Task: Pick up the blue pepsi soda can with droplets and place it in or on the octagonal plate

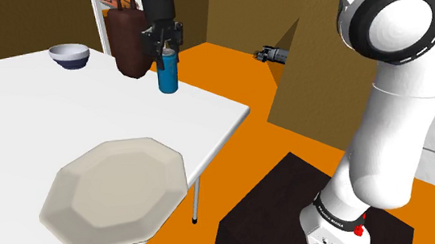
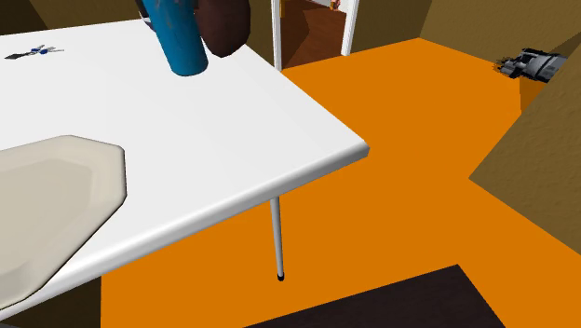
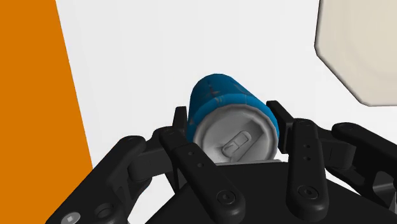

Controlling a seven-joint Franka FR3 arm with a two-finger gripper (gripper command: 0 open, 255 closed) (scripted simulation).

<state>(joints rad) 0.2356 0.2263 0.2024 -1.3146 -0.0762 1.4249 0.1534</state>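
Gripper [image 1: 166, 47] clamped on blue can [image 1: 169, 73]; its long axis upright, lid toward palm; octagonal plate [image 1: 113, 195] well apart

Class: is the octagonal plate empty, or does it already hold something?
Empty. The plate shows a bare face in the shoulder view. The blue can is apart from it, farther along the table, clasped in the hand.

I see the blue can [image 1: 168, 73] upright, clasped near its silver top by my hand [image 1: 167, 49], well apart from the pale octagonal plate [image 1: 113, 195] lying flat on the tabletop [image 1: 14, 127].
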